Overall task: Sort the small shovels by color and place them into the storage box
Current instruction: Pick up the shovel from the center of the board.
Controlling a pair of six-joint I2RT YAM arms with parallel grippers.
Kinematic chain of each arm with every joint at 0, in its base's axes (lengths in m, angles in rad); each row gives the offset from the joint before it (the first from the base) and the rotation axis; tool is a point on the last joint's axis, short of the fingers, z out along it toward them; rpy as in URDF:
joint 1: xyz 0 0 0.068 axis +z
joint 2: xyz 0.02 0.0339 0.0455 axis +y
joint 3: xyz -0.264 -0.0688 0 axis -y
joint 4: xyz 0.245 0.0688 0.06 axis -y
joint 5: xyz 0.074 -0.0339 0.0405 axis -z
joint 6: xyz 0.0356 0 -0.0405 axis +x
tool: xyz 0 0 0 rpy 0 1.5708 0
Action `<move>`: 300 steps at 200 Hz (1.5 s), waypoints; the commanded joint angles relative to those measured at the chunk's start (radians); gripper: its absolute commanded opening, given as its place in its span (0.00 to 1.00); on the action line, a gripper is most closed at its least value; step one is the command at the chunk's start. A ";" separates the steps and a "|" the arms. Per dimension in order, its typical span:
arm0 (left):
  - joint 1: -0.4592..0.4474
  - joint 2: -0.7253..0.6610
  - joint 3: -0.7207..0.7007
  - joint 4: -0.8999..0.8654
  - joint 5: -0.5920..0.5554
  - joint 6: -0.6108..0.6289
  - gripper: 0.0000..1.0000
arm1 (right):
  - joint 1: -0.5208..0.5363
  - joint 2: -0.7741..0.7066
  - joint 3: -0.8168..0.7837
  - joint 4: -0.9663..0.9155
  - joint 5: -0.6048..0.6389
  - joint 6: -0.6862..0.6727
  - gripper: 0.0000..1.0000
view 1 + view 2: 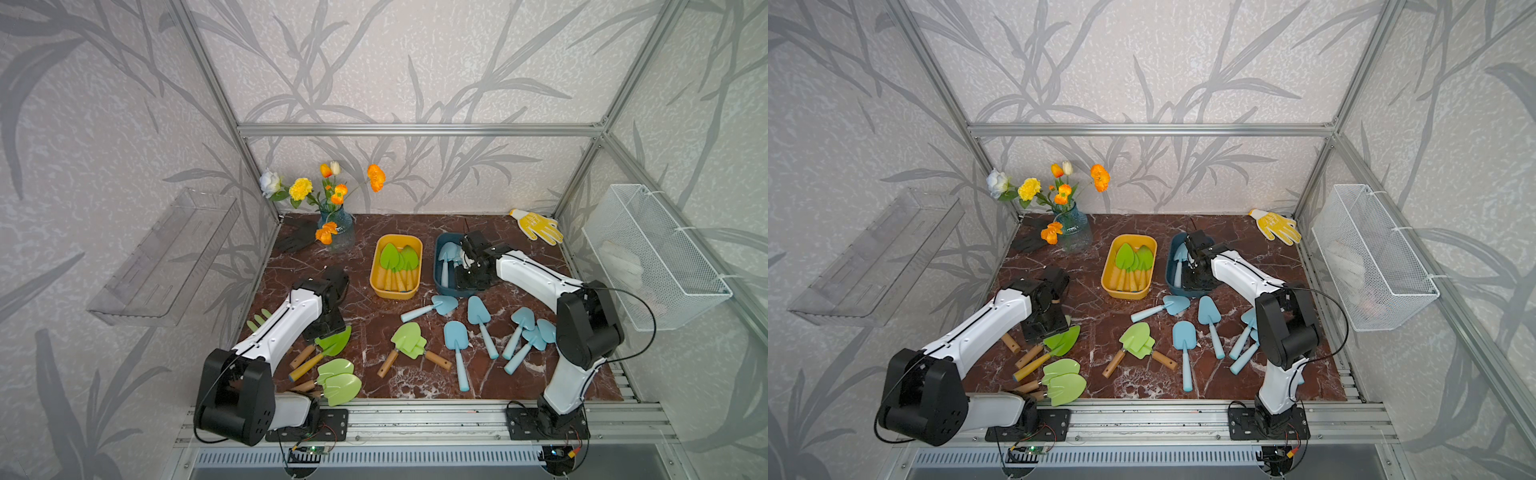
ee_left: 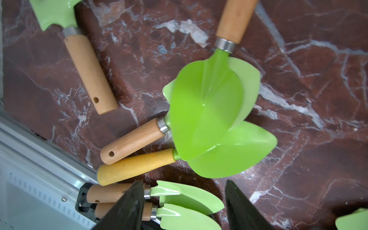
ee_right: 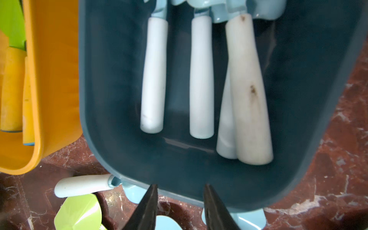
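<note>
While blue shovels (image 3: 201, 75) lie lengthwise in the navy box (image 3: 111, 99), handles toward the robot, blades rearward, right gripper (image 3: 180, 187) and left gripper (image 2: 184, 184) both gape empty.

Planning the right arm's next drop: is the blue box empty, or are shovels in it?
Not empty. In the right wrist view, four pale shovel handles lie roughly parallel inside the blue box.

top: 2 high front views sharing whole table (image 1: 365, 320); wrists: close, looking down
</note>
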State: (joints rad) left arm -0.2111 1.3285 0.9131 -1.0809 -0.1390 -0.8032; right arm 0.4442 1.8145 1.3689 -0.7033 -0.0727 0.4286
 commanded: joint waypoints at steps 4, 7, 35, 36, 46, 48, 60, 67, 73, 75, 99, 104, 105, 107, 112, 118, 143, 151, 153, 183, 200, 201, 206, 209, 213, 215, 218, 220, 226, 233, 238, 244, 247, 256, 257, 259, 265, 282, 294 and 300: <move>0.062 -0.033 -0.025 0.030 0.032 -0.110 0.65 | 0.016 0.020 0.045 -0.031 -0.010 -0.026 0.40; 0.068 -0.032 -0.025 0.038 0.038 -0.112 0.65 | 0.016 0.020 0.047 -0.032 -0.012 -0.027 0.40; 0.117 0.001 -0.010 0.114 0.084 -0.117 0.66 | 0.019 0.020 0.053 -0.045 -0.016 -0.042 0.40; 0.120 0.004 -0.008 0.116 0.087 -0.116 0.66 | 0.019 0.021 0.053 -0.046 -0.017 -0.043 0.40; 0.138 0.040 0.011 0.122 0.112 -0.101 0.66 | 0.019 0.017 0.051 -0.051 -0.015 -0.047 0.40; 0.141 0.048 0.016 0.122 0.117 -0.097 0.67 | 0.019 0.016 0.049 -0.051 -0.016 -0.049 0.40; 0.160 0.092 0.044 0.112 0.142 -0.070 0.67 | 0.019 0.010 0.042 -0.052 -0.016 -0.054 0.40; 0.166 0.114 0.055 0.111 0.149 -0.058 0.67 | 0.018 0.006 0.035 -0.051 -0.013 -0.056 0.40; 0.173 0.134 0.057 0.116 0.154 -0.051 0.67 | 0.019 0.002 0.027 -0.049 -0.014 -0.056 0.40; 0.175 0.137 0.058 0.118 0.154 -0.050 0.67 | 0.019 0.002 0.024 -0.048 -0.014 -0.056 0.40; 0.206 0.168 0.053 0.153 0.183 -0.051 0.67 | 0.019 -0.015 -0.006 -0.042 -0.011 -0.058 0.40; 0.211 0.175 0.052 0.158 0.190 -0.053 0.67 | 0.018 -0.017 -0.012 -0.041 -0.009 -0.058 0.40; 0.211 0.177 0.052 0.160 0.190 -0.053 0.67 | 0.018 -0.018 -0.013 -0.042 -0.010 -0.058 0.40; 0.211 0.180 0.054 0.163 0.193 -0.052 0.67 | 0.019 -0.020 -0.017 -0.041 -0.009 -0.059 0.40; 0.212 0.189 0.054 0.170 0.198 -0.052 0.67 | 0.019 -0.021 -0.021 -0.039 -0.009 -0.058 0.40; 0.214 0.199 0.054 0.177 0.204 -0.053 0.67 | 0.019 -0.026 -0.028 -0.036 -0.008 -0.059 0.40; 0.217 0.242 0.050 0.212 0.231 -0.056 0.67 | 0.019 -0.033 -0.043 -0.037 -0.007 -0.058 0.40; 0.216 0.252 0.049 0.220 0.237 -0.059 0.67 | 0.019 -0.036 -0.046 -0.037 -0.007 -0.060 0.40; 0.217 0.253 0.049 0.223 0.240 -0.061 0.67 | 0.019 -0.036 -0.046 -0.037 -0.006 -0.060 0.40; 0.214 0.267 0.035 0.262 0.267 -0.082 0.67 | 0.019 -0.046 -0.054 -0.037 0.001 -0.062 0.40; 0.211 0.278 0.020 0.289 0.296 -0.100 0.67 | 0.019 -0.051 -0.057 -0.038 0.001 -0.063 0.40; 0.211 0.279 0.020 0.291 0.298 -0.101 0.67 | 0.019 -0.052 -0.057 -0.038 0.001 -0.063 0.40; 0.208 0.282 0.015 0.298 0.304 -0.106 0.67 | 0.019 -0.052 -0.059 -0.039 0.002 -0.063 0.40; 0.206 0.284 0.012 0.303 0.309 -0.109 0.67 | 0.019 -0.053 -0.060 -0.040 0.003 -0.064 0.40; 0.202 0.287 0.010 0.309 0.313 -0.112 0.67 | 0.019 -0.054 -0.062 -0.037 0.004 -0.065 0.40; 0.200 0.289 0.008 0.312 0.316 -0.114 0.67 | 0.019 -0.056 -0.063 -0.038 0.005 -0.065 0.40; 0.197 0.292 0.008 0.317 0.320 -0.117 0.67 | 0.019 -0.056 -0.063 -0.037 0.005 -0.065 0.40; 0.194 0.292 0.007 0.320 0.322 -0.118 0.67 | 0.019 -0.056 -0.064 -0.036 0.005 -0.065 0.40; 0.187 0.299 0.005 0.327 0.328 -0.125 0.67 | 0.018 -0.058 -0.066 -0.037 0.007 -0.065 0.40; 0.177 0.304 0.004 0.335 0.334 -0.133 0.67 | 0.019 -0.061 -0.068 -0.038 0.008 -0.066 0.40; 0.170 0.307 0.006 0.337 0.339 -0.138 0.67 | 0.018 -0.062 -0.068 -0.038 0.008 -0.068 0.40; 0.163 0.309 0.011 0.338 0.341 -0.140 0.67 | 0.019 -0.064 -0.070 -0.039 0.008 -0.068 0.40; 0.160 0.309 0.014 0.335 0.341 -0.141 0.67 | 0.019 -0.066 -0.070 -0.041 0.008 -0.071 0.40; 0.155 0.299 0.026 0.325 0.329 -0.142 0.67 | 0.019 -0.069 -0.070 -0.041 0.008 -0.074 0.40; 0.154 0.296 0.026 0.324 0.327 -0.142 0.67 | 0.018 -0.069 -0.070 -0.041 0.008 -0.074 0.40; 0.153 0.291 0.028 0.322 0.323 -0.142 0.67 | 0.019 -0.070 -0.070 -0.041 0.009 -0.074 0.40; 0.153 0.276 0.034 0.315 0.310 -0.141 0.67 | 0.019 -0.074 -0.070 -0.041 0.010 -0.076 0.40; 0.153 0.235 0.061 0.279 0.254 -0.122 0.67 | 0.019 -0.075 -0.070 -0.039 0.009 -0.080 0.40; 0.154 0.211 0.081 0.247 0.217 -0.105 0.67 | 0.019 -0.074 -0.068 -0.038 0.004 -0.080 0.40; 0.154 0.200 0.091 0.233 0.201 -0.098 0.67 | 0.019 -0.073 -0.067 -0.039 0.001 -0.080 0.40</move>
State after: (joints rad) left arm -0.0574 1.5955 0.9440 -0.7765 0.1467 -0.9184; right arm 0.4629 1.7794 1.3083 -0.7296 -0.0788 0.3645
